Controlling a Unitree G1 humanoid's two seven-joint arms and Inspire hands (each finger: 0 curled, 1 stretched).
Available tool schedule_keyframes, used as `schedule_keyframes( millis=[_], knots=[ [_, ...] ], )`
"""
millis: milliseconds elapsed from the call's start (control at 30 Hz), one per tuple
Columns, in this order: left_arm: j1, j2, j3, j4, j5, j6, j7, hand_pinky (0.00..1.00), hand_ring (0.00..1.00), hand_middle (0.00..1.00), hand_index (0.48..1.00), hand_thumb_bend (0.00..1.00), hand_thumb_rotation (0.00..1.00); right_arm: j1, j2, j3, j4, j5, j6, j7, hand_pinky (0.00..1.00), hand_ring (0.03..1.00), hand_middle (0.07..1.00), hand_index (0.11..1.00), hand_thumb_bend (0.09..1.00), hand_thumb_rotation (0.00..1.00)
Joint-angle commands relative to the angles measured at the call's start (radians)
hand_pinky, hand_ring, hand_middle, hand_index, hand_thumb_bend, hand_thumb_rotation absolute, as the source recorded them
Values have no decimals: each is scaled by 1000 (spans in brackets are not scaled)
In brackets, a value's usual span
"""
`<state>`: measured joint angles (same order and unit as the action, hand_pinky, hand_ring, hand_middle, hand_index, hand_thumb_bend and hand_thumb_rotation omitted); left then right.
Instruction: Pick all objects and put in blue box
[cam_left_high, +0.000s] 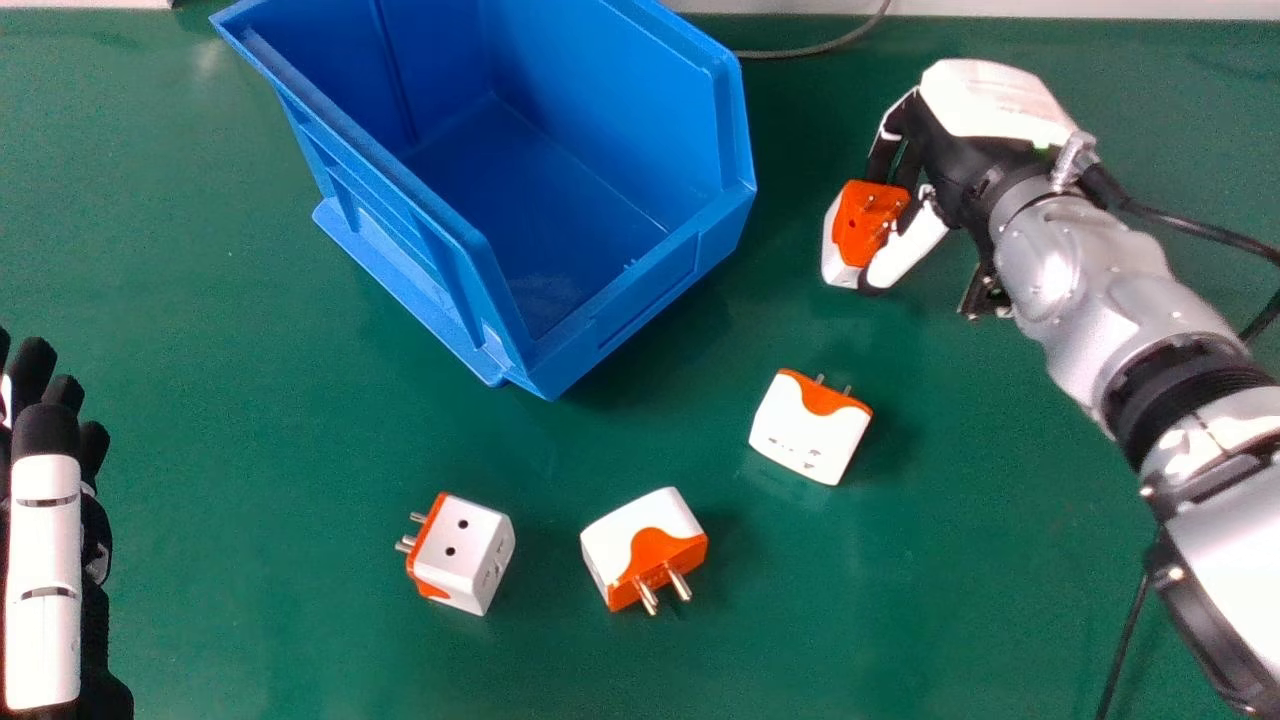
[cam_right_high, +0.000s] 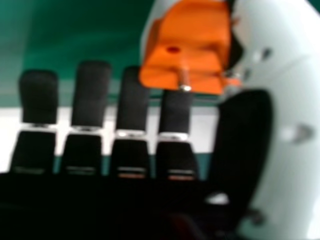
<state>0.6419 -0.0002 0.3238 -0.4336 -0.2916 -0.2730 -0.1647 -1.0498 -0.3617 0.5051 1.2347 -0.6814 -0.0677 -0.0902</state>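
My right hand (cam_left_high: 925, 150) is to the right of the blue box (cam_left_high: 715, 235), its thumb and fingers pinching an orange and white plug adapter (cam_left_high: 870, 222). In the right hand view the orange face of that adapter (cam_right_high: 187, 47) sits between the fingers and thumb of my right hand (cam_right_high: 252, 135). Three more adapters lie on the green table: one (cam_left_high: 812, 428) below the held one, another (cam_left_high: 645, 545) in the lower middle, and a third (cam_left_high: 465, 555) farther left. At the left edge my left hand (cam_left_high: 45, 560) rests with its fingers straight.
The green table (cam_left_high: 250, 420) spreads under everything. A grey cable (cam_left_high: 825, 48) runs behind the box near the back edge. A black cable (cam_left_high: 1190, 225) trails along the right forearm, and another (cam_left_high: 1122, 640) lies at the lower right.
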Motion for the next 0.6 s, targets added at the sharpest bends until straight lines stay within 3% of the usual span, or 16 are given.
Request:
schedule_keyframes(
  millis=[0, 167, 300, 367, 567],
  knots=[
    [3, -9, -2, -8, 12, -15, 13, 1000, 1000, 1000, 1000, 508, 1000, -9, -48, 12, -40, -22, -37, -19, 322, 463, 562, 536, 485, 0],
    [4, -15, -8, -15, 21, 5, 27, 1000, 1000, 1000, 1000, 504, 1000, 12, -103, 11, -100, -32, -88, -6, 323, 459, 547, 519, 490, 0],
    [4, -10, -11, -15, 13, 7, 19, 1000, 1000, 1000, 1000, 506, 1000, 59, -159, -10, -212, -27, -105, 8, 324, 454, 532, 509, 493, 0],
    [2, -6, -11, -13, 2, 9, 12, 1000, 1000, 1000, 1000, 505, 1000, 97, -190, -24, -290, -27, -108, 17, 323, 454, 531, 505, 493, 0],
    [-9, -5, -12, -7, 12, 7, 15, 1000, 1000, 1000, 1000, 527, 1000, 270, -280, -108, -617, 0, -87, 94, 321, 454, 544, 496, 492, 0]
  ],
)
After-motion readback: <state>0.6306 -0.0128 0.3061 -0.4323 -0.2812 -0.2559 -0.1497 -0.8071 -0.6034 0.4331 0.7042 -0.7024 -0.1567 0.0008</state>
